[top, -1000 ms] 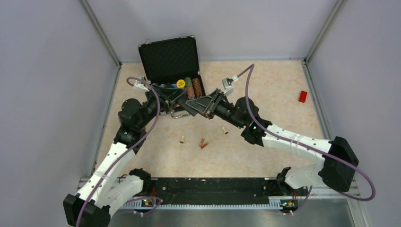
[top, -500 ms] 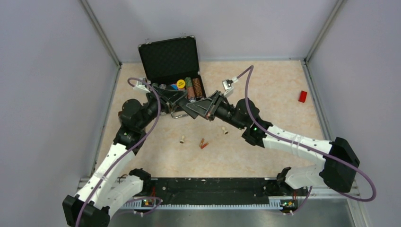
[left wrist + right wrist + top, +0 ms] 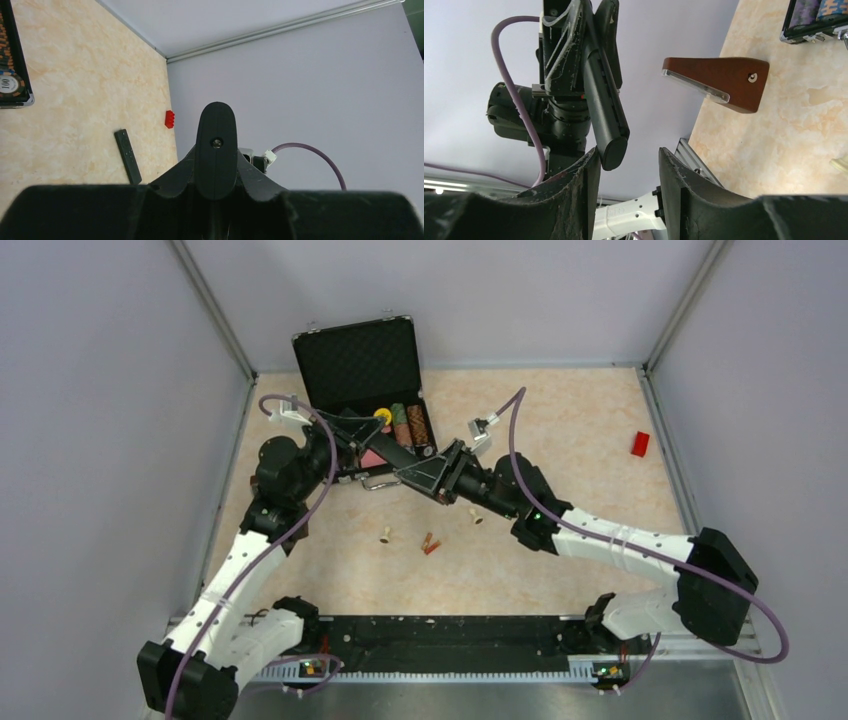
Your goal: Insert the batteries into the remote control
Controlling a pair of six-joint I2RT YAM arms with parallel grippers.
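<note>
Grips the remote control (image 3: 605, 110) in the left gripper (image 3: 214, 175), fingers closed on it, well clear of the table (image 3: 560, 420).

In the overhead view, runs its long axis diagonally from upper left to lower right, just above frame centre. Crosses in front of the open black case (image 3: 357, 365), free end aimed at the right gripper (image 3: 630, 151).

In the right wrist view, comes down from the top of the frame, slanting slightly to the right, rounded end at the mouth of the right gripper. Right gripper partly open, not clamped: bar end close against the lower-left finger, clear gap to the other.

In the left wrist view, seen almost end-on at frame centre, pointing away from the camera toward the wall. Cannot tell which face carries the buttons.

Batteries (image 3: 430, 543) side by side on the table at lower centre of the overhead view, between two cream pegs (image 3: 385, 535), well apart from both grippers.

Red block (image 3: 640, 443) at right of that frame. A second slim black bar (image 3: 128, 162) flat on the table at lower left of the left wrist view.
</note>
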